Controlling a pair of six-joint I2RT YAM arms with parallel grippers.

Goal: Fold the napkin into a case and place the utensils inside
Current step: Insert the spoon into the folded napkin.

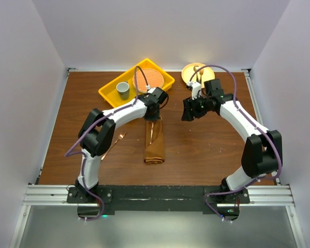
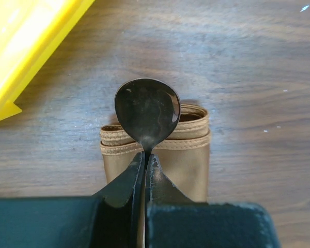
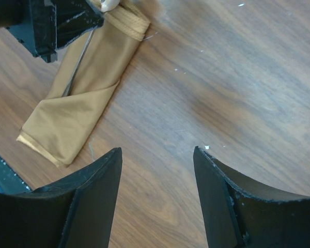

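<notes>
Wooden table (image 1: 206,150); left tool (image 2: 145,159) pinches spoon (image 2: 147,111) over case (image 2: 183,168) edge; right tool (image 3: 157,155) spread.

Far side of my tabletop (image 1: 206,150): a yellow tray (image 1: 108,93), grey cup (image 1: 123,90) upright inside beside a round orange plate (image 1: 151,77). Off right, apart, a yellow plate (image 1: 187,73).

The bench (image 2: 258,62) is brown wood with a clear grain, smooth and faintly sheeny, flecked with pale specks. The napkin (image 2: 188,165) is soft tan cloth with a slight satin lustre and a ribbed, stitched hem. The spoon (image 2: 147,111) is polished metal, its bowl dark and mirror-like. The tray (image 2: 26,41) is glossy yellow plastic. The fingers (image 3: 93,201) of the right gripper (image 3: 157,155) are matt black, scuffed along the edges.
</notes>
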